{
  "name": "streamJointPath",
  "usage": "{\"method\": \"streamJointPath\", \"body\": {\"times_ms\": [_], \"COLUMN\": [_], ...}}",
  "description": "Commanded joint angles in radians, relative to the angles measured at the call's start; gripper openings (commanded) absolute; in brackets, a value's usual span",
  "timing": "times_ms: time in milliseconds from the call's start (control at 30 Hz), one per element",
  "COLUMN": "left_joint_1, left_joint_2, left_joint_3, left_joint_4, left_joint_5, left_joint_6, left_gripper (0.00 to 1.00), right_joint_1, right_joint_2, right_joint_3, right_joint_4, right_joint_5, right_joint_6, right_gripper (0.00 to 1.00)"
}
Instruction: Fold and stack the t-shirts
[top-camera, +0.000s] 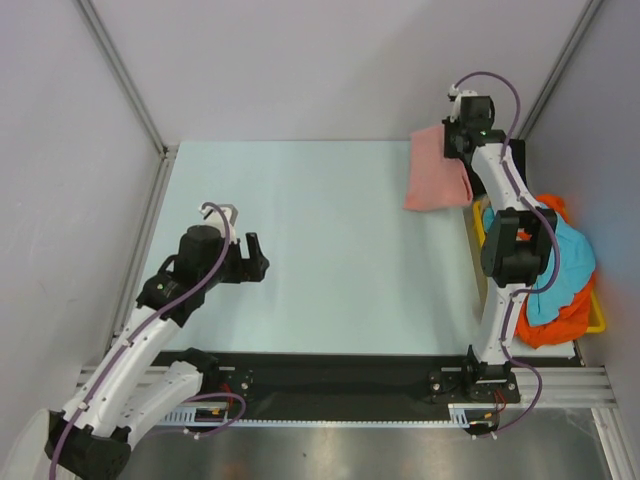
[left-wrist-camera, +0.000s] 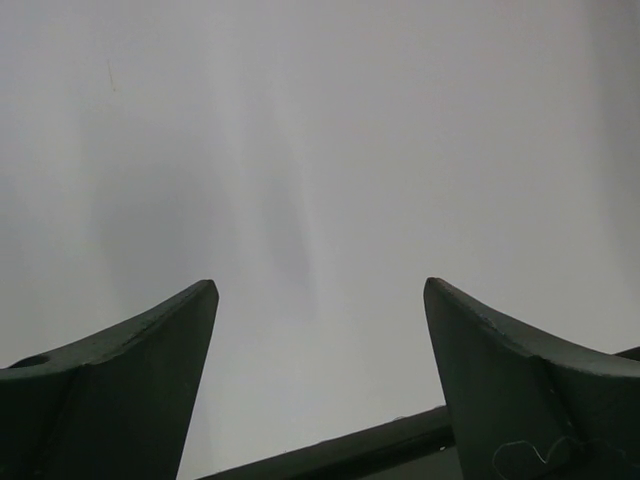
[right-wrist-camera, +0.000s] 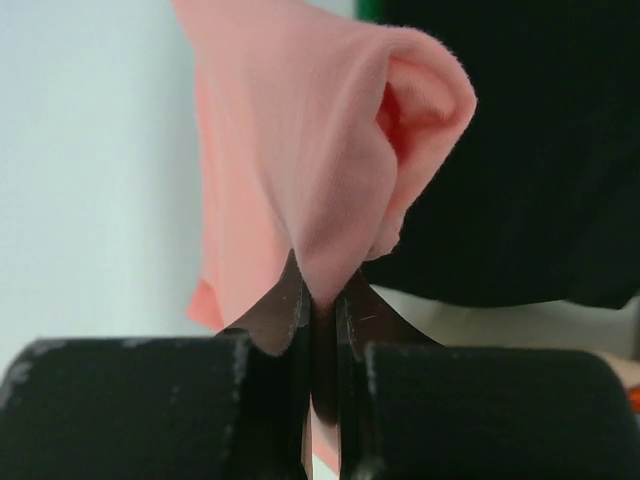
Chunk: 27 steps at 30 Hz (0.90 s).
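Observation:
My right gripper is shut on the salmon pink t-shirt and holds it up at the far right of the table; the cloth hangs in a flat rectangle to its left and below it. In the right wrist view the pink t-shirt is pinched between the closed fingers, with a black t-shirt behind it. Turquoise and orange t-shirts lie heaped at the right edge. My left gripper is open and empty above the table's left side; its fingers frame only bare surface.
A yellow plastic tray holds the heap of shirts at the right, beside the right arm. The pale blue table is walled by white panels at the back and sides. A black rail runs along the near edge.

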<state>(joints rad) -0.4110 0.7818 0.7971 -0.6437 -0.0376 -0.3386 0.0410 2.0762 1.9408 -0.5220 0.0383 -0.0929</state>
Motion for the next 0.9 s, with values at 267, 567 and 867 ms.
{"method": "streamJointPath", "body": {"times_ms": [267,567,867], "left_joint_1": [0.005,0.005,0.005], "left_joint_2": [0.054,0.089,0.108], "left_joint_3": [-0.004,-0.001,-0.002], "left_joint_4": [0.032,0.03,0.033], "left_joint_5": [0.025,0.03,0.03], "left_joint_6": [0.024,0.027,0.029], "left_gripper": [0.89,0.89,0.89], "right_joint_1": [-0.085,-0.17,-0.224], "right_joint_2": [0.061,0.071,0.145], "right_joint_3": [0.346,0.362,0.412], "right_joint_4": [-0.015,-0.032,-0.027], "right_joint_5": [-0.017,-0.182,-0.232], "right_joint_6": [-0.191,-0.182,-0.179], "right_gripper": [0.0,0.0,0.0]}}
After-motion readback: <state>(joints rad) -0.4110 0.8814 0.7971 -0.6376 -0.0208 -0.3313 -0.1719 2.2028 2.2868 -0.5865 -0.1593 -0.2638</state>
